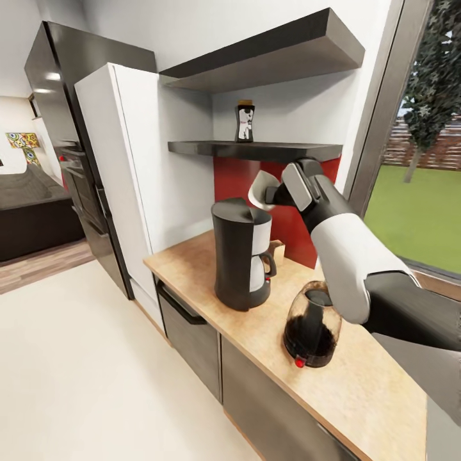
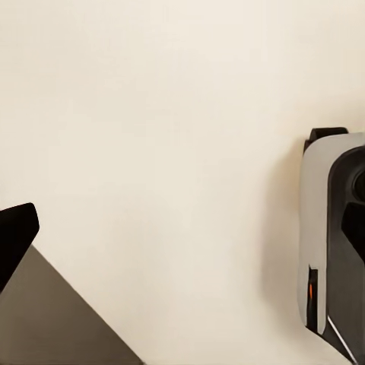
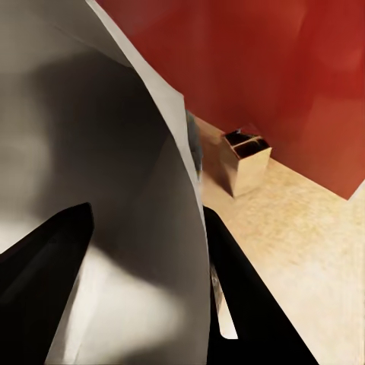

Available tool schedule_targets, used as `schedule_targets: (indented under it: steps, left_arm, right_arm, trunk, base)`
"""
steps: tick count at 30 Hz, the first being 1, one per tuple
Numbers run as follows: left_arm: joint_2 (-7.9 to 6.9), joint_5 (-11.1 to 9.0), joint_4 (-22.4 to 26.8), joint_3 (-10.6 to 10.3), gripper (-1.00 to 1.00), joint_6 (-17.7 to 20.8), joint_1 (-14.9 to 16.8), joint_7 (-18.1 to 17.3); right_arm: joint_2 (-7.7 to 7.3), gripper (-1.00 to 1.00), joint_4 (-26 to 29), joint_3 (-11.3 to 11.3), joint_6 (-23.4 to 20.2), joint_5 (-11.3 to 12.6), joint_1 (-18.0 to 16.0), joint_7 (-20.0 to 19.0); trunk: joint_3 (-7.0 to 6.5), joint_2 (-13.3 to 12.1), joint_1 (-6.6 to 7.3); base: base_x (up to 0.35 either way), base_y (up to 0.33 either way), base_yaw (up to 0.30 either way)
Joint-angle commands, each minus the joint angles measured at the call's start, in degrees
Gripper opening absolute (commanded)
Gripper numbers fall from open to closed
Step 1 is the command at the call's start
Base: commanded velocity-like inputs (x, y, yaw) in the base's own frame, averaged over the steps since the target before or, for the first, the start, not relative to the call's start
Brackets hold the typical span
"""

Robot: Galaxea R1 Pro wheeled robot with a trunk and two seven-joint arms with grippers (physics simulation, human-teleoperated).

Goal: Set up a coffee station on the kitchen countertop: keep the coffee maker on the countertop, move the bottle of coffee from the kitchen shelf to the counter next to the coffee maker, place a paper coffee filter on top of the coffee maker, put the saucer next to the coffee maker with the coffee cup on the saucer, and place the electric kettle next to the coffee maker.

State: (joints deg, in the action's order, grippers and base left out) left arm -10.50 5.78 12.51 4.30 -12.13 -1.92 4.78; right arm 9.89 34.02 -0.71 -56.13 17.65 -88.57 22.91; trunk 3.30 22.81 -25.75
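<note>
Your right hand (image 1: 272, 192) is clamped on the white paper coffee filter (image 1: 261, 189), a cone pinched at its rim and held in the air just above the black coffee maker (image 1: 242, 255), at about 1 o'clock from its lid. In the right wrist view the filter (image 3: 99, 175) sits between the two dark fingers (image 3: 251, 304), its pale wall curving across most of the picture.

The coffee maker stands upright on the light wooden table (image 1: 358, 384), its handle and glass jug facing 3 o'clock. At 4 o'clock from it, nearer you, stands the dark glass electric kettle (image 1: 312, 323) with a red switch at its base, partly behind your white forearm. Behind the coffee maker, at its 1 o'clock against the red back wall (image 1: 230, 179), is a small tan open box (image 1: 276, 250); the right wrist view shows the same box (image 3: 245, 161) on the table by that wall.

The dark bottle of coffee (image 1: 244, 121) with a white label stands upright on the lower black shelf (image 1: 256, 150), at 12 o'clock above the coffee maker.

Your left hand (image 2: 15, 243) shows as two dark fingertips wide apart over the pale floor (image 2: 152, 114); it is open.
</note>
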Motion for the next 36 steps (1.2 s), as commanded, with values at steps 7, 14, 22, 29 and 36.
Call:
schedule_targets:
  steps: [7,14,22,29,36]
  left_arm:
    - [0.09,0.5,-1.0,0.4,1.0,-0.1,0.0,0.1]
    - [0.04,0.5,-1.3,0.4,1.0,-0.1,0.0,0.0]
    - [0.09,0.5,-1.3,0.5,1.0,-0.1,0.0,0.0]
    - [0.09,0.6,-1.3,0.4,1.0,-0.1,0.0,0.0]
    - [-0.03,0.6,-1.3,0.4,1.0,-0.1,0.0,0.1]
  right_arm:
    - [0.11,-1.0,1.7,0.1,-0.4,0.5,-0.3,0.6]
    - [0.11,-1.0,3.1,0.1,-0.4,0.5,-0.3,0.6]
    - [0.11,-1.0,3.2,0.2,-0.5,0.4,-0.3,0.6]
    - [0.11,-1.0,2.8,0.3,-0.5,0.4,-0.3,0.6]
    - [0.11,-1.0,2.6,0.3,-0.5,0.3,-0.3,0.6]
  trunk:
    - [0.12,0.1,-0.04]
    - [0.12,0.1,-0.04]
    - [0.12,0.1,-0.04]
    - [0.12,0.1,-0.04]
    - [0.12,0.1,-0.04]
  base:
    - [0.0,0.0,0.0]
    - [0.0,0.0,0.0]
    - [0.127,0.0,0.0]
    - [0.037,0.0,0.0]
    - [0.003,0.0,0.0]
